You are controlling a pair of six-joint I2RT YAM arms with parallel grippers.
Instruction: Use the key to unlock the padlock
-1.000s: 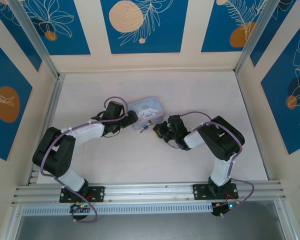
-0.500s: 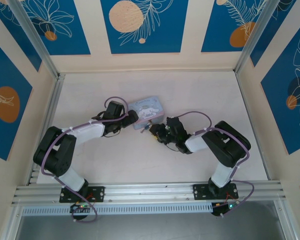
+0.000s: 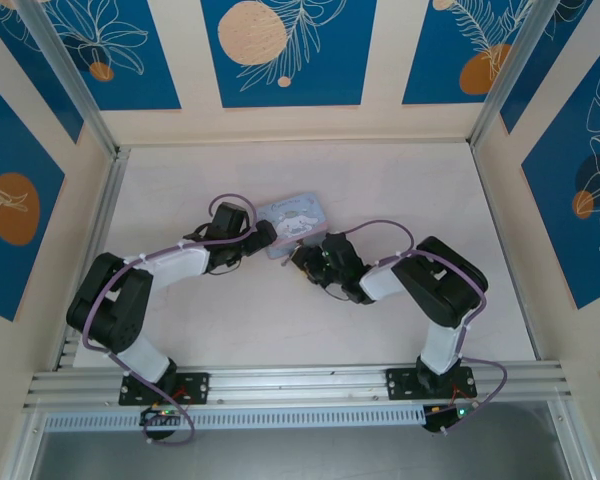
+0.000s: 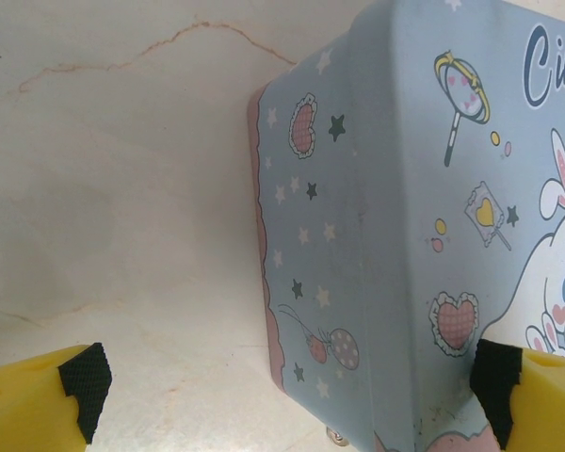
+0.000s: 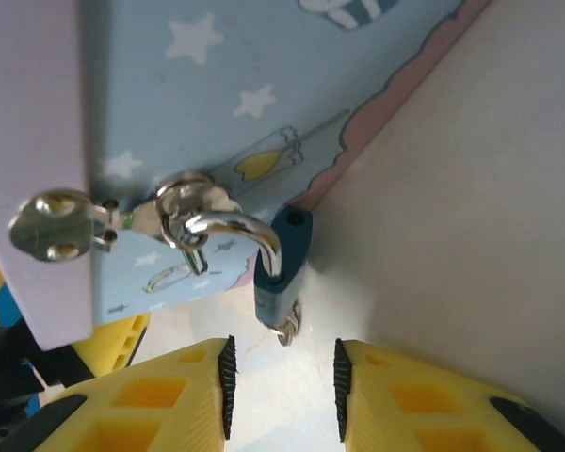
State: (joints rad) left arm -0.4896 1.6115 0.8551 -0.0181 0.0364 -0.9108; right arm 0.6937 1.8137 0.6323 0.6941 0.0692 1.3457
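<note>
At the 6 o'clock edge of the tin (image 3: 293,215) in the overhead view, the padlock (image 5: 281,268) is hung by its shackle (image 5: 237,226) from the ring of the clasp, close above the desk (image 5: 452,235). A small silvery piece at 6 o'clock of the lock body is taken to be the key (image 5: 286,330), seated in the keyhole.

The padlock is judged light and hard, and free to swing on the ring, so a twist may be lost to its swinging unless the tin is steadied. The key is judged thin, stiff and slippery. It would best be pinched squarely across its flat head, the only part left showing.

The right jaws are parted a little, with nothing between the yellow pads (image 5: 193,391). Their gap is lined up at 6 o'clock of the key, just short of it. The left jaws are spread fully wide around a corner of the tin. The 3 o'clock pad (image 4: 497,377) lies against or just beside the lid, and the 9 o'clock pad (image 4: 83,381) is kept apart over bare desk, so nothing is gripped.
</note>
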